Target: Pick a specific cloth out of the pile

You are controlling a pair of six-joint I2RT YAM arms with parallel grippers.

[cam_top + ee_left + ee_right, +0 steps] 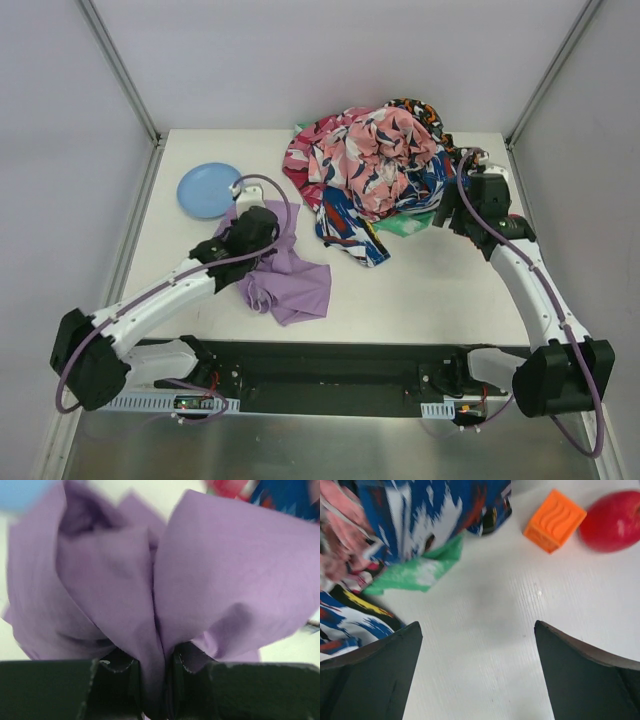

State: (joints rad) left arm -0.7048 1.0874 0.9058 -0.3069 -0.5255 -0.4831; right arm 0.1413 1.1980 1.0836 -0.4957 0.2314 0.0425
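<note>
The lilac-purple cloth (290,280) lies spread on the table to the left of the pile, apart from it. My left gripper (268,232) is over its upper edge and shut on a fold of it. In the left wrist view the cloth (225,570) fills the frame, with a fold pinched in the gripper (155,680). The pile (375,165) is a heap of pink camouflage, black-orange-white and blue-red-white fabrics at the back centre. My right gripper (447,212) is at the pile's right edge. It is open and empty (477,630) above bare table.
A blue plate (208,190) sits at the back left, just beyond the left gripper. In the right wrist view an orange cube (555,520) and a red apple (612,522) lie on the table near the pile's green piece (417,572).
</note>
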